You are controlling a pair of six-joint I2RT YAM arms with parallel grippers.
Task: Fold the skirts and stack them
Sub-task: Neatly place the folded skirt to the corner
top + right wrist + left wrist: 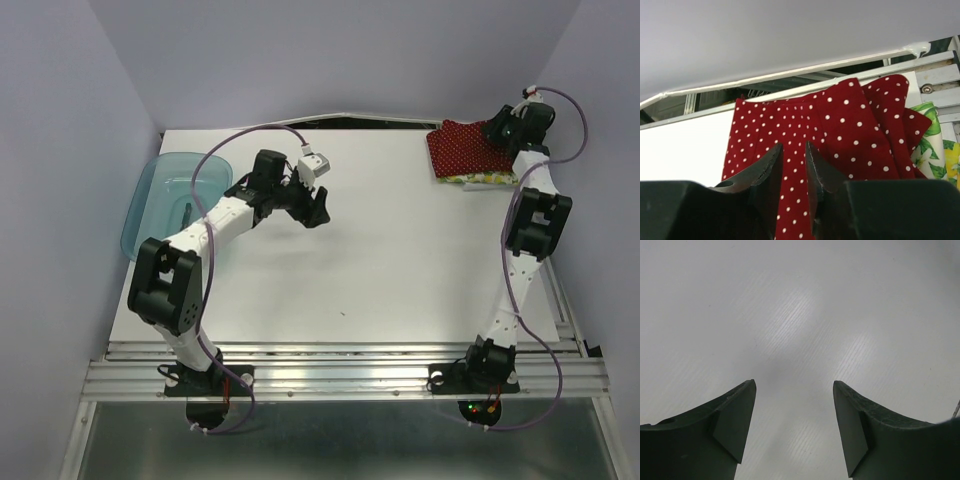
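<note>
The red skirt (840, 130) lies folded on the cream skirt (935, 150) just beyond the right pincer (794, 145), which is barely parted and holds nothing, while the left pincer (794, 383) gapes empty over the tabletop (790, 300), so the stacking looks essentially done.

A translucent blue tray (150, 205) lies well to the left of the left gripper (312, 212), its outer side past the table's edge. The white table (380, 280) — faintly ribbed up close (790, 315) — lies under that gripper. Beyond the right gripper (497, 135) — a metal rail (940, 75), then the lavender wall (765, 35).
</note>
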